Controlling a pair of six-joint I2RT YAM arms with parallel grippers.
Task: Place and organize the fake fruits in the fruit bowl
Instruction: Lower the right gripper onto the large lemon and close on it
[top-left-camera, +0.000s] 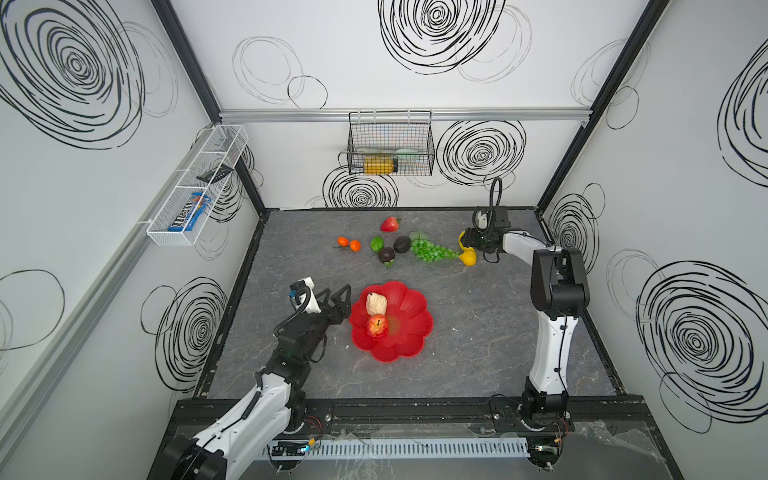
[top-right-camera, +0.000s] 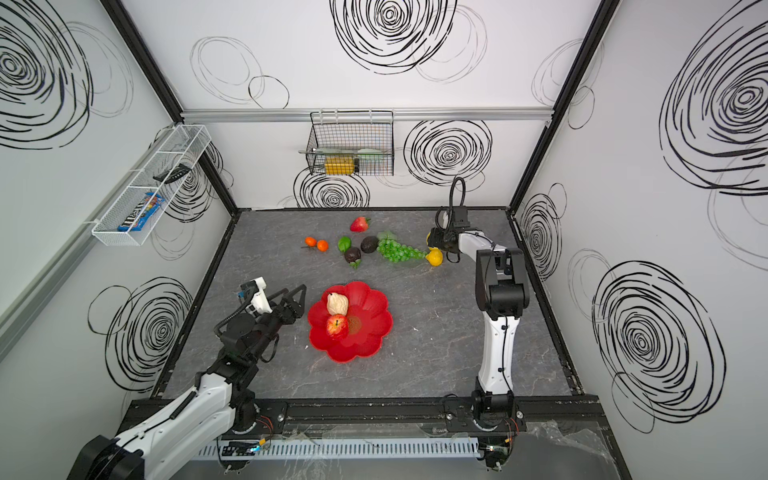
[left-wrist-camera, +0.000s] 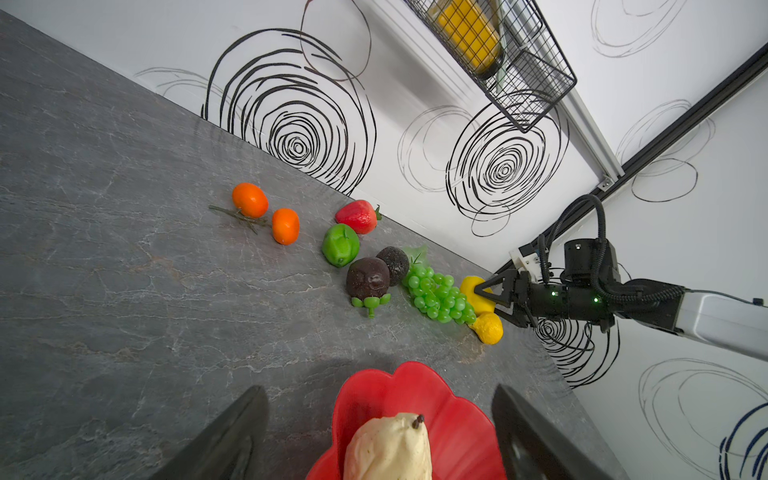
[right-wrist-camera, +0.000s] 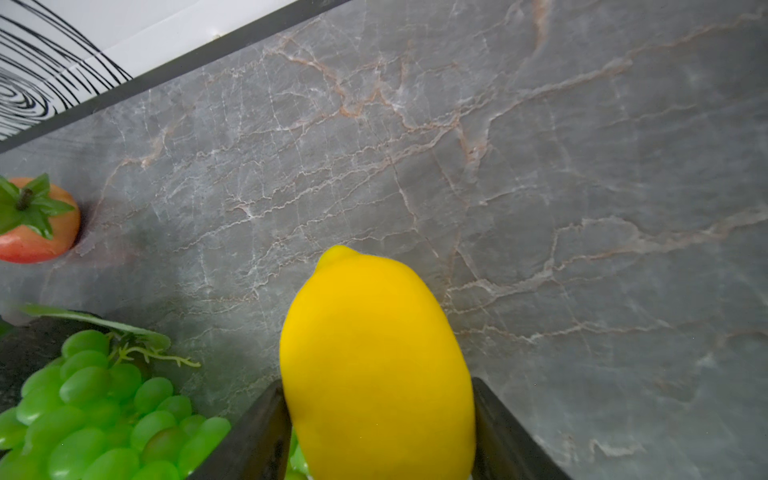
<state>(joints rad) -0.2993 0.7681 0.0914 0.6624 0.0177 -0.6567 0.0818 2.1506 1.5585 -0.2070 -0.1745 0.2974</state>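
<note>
Two fruits (top-left-camera: 377, 326) in bowl (top-left-camera: 411, 307) | left pincer (top-left-camera: 345, 302) apart | right pincer (right-wrist-camera: 376, 386) closing on lemon (right-wrist-camera: 365, 332)

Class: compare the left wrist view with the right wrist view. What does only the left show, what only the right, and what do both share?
Only left wrist: the fruit bowl holding the cream lumpy piece, two oranges, lime, black wire basket. Only right wrist: no new object, just a close look at the lemon between the closing fingers of the right gripper. Both: right gripper, lemon, green grapes, strawberry, grey table.
</note>
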